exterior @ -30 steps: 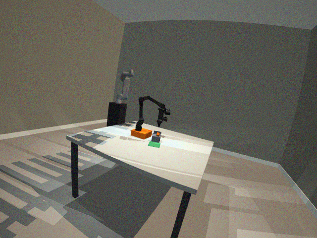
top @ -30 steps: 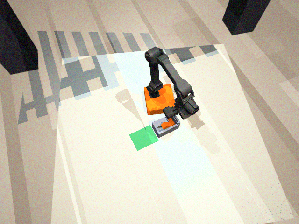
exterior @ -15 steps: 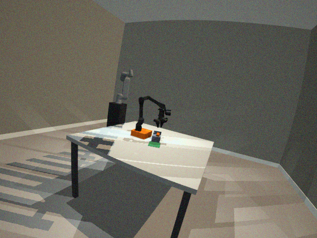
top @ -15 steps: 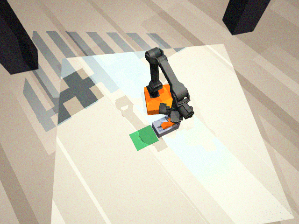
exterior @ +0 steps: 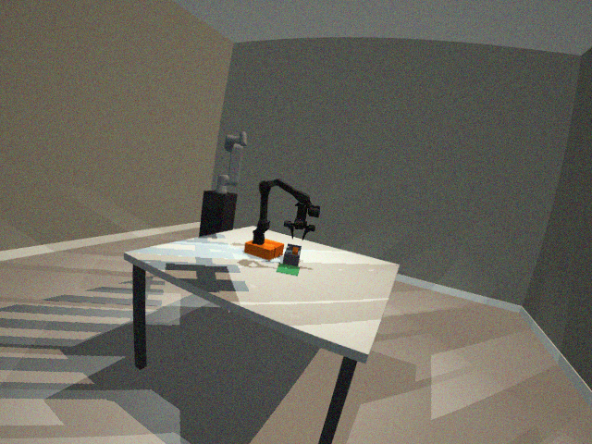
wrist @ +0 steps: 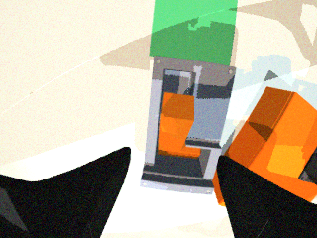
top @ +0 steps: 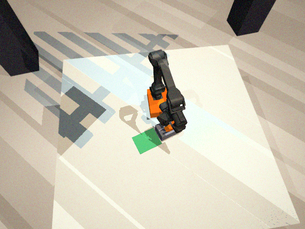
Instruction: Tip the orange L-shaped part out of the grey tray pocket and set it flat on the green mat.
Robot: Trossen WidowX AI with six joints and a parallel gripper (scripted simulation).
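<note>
"Where's the orange part (top: 169, 127) (exterior: 295, 250) (wrist: 178, 124)?"

"In the grey tray (top: 160, 136) (exterior: 290, 260) (wrist: 153, 124), within the pocket. It isn't filling that pocket neatly: the wrist view shows dark recess at both of its ends. It looks tilted, though I can't tell by how much."

"And the end effector (top: 171, 123) (exterior: 298, 239) (wrist: 174, 158)?"

"Spread, with nothing pinched. The exterior view has its two tips pointing down above the tray, well clear of the part. From the wrist, one dark finger is on each side of the frame, with the near end of the tray showing between them."

"What about the green mat (top: 147, 141) (exterior: 288, 269) (wrist: 193, 30)?"

"Flat on the pale surface (top: 147, 184) (exterior: 305, 296) (wrist: 59, 74), right beside one short end of the tray. The part isn't on it. A shadow crosses the edge nearest the tray."

"What's carrying the arm (top: 169, 81) (exterior: 289, 189)?"

"An orange block (top: 154, 112) (exterior: 264, 249) (wrist: 245, 126), near the tray. The black arm rises from it, bends over at the top and comes down over the tray."
</note>
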